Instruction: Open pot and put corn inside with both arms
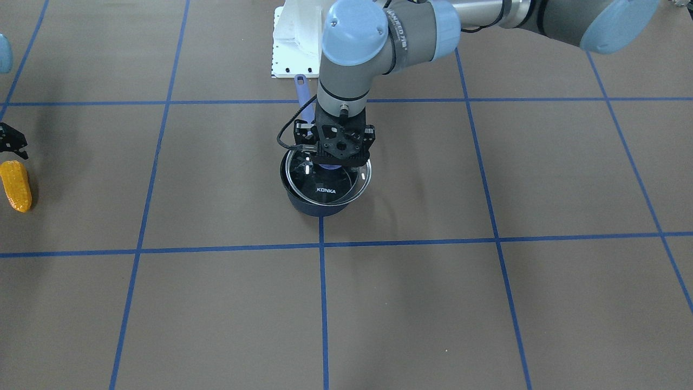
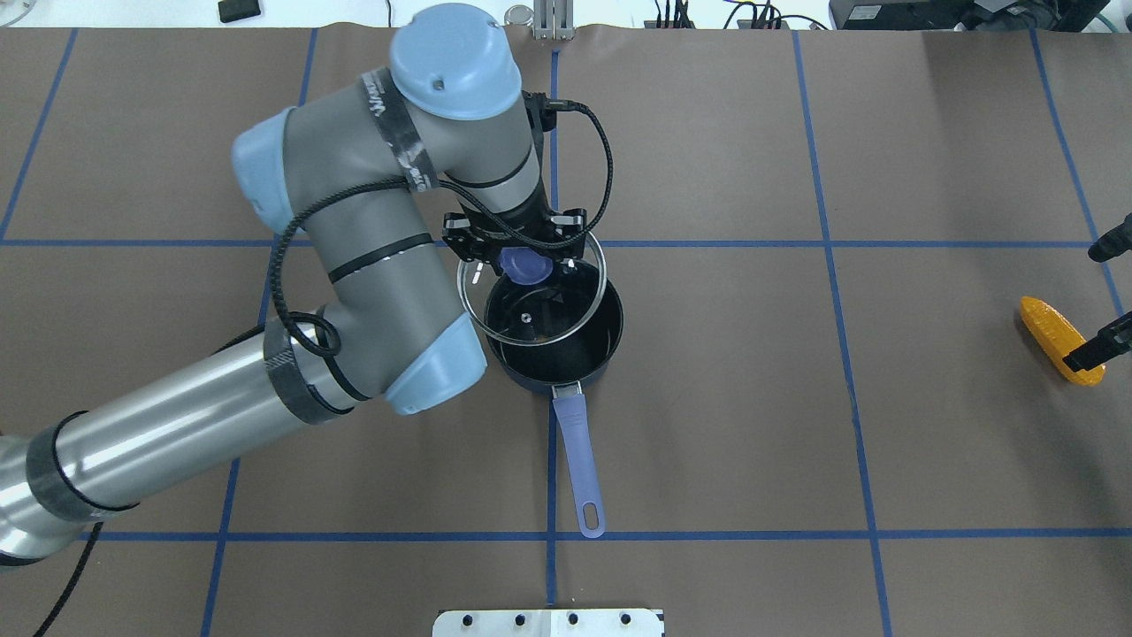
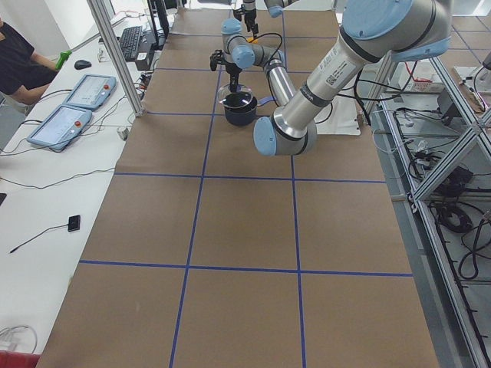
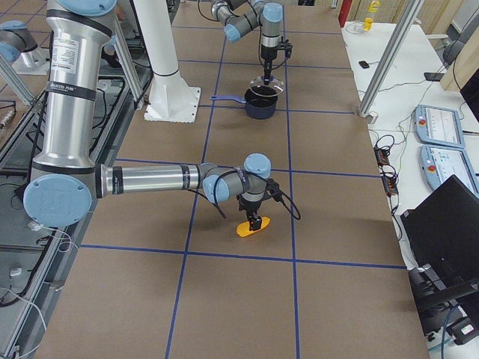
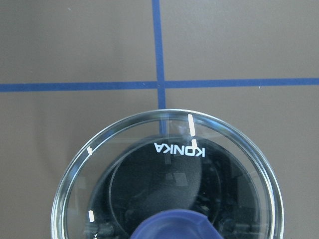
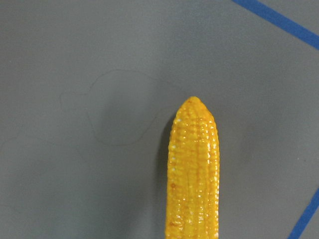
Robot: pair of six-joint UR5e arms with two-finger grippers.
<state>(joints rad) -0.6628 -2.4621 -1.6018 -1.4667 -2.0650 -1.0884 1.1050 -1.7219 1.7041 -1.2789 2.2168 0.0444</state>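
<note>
My left gripper (image 2: 522,257) is shut on the purple knob (image 2: 523,264) of the glass KONKA lid (image 2: 495,327). It holds the lid slightly above and off-centre from the dark navy pot (image 2: 610,341), so part of the black interior shows. The pot's purple-blue handle (image 2: 579,460) points toward the robot base. In the front view the lid (image 1: 325,189) hovers over the pot (image 1: 316,210). The yellow-orange corn (image 2: 1057,341) lies on the table at the far right. My right gripper (image 2: 1105,295) is open just above it, jaws astride. The right wrist view shows the corn's (image 6: 193,169) tapered tip.
The left arm's elbow (image 2: 354,292) looms beside the pot on its left. The white base mount (image 1: 292,43) stands behind the pot's handle. Blue tape lines grid the brown table. Operator pendants (image 3: 65,107) lie on a side desk.
</note>
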